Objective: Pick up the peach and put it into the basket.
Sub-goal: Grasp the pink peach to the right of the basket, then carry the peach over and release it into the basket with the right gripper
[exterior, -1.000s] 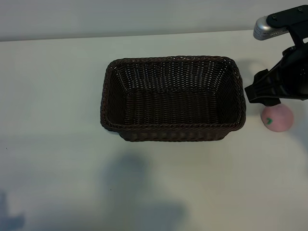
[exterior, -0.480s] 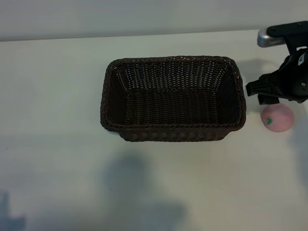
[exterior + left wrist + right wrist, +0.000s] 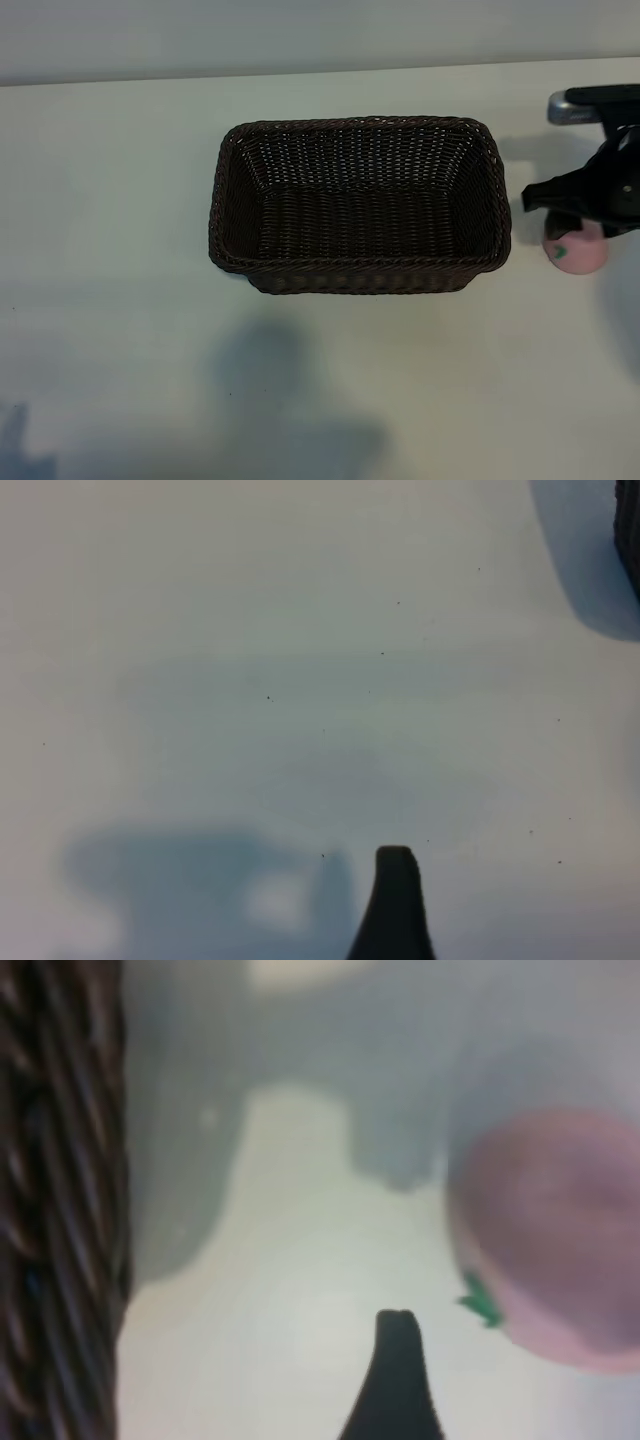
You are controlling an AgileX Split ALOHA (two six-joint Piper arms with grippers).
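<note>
The peach point(image 3: 578, 254), a smooth pale-pink ball with a tiny green leaf mark, sits on the matte white counter point(image 3: 120, 200) just right of the basket point(image 3: 360, 270), a dark woven wicker rectangle with rounded corners and braided rim. The right end effector point(image 3: 580, 215), black and angular, hangs wide open over the peach, holding nothing. The left end effector point(image 3: 395, 900) is open too, over bare counter.

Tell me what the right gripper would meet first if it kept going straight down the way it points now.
Probably the peach: the right gripper, open, hangs over its far side in the exterior view. The wrist view puts one fingertip over bare table beside the fruit, so that finger might reach the table first.
</note>
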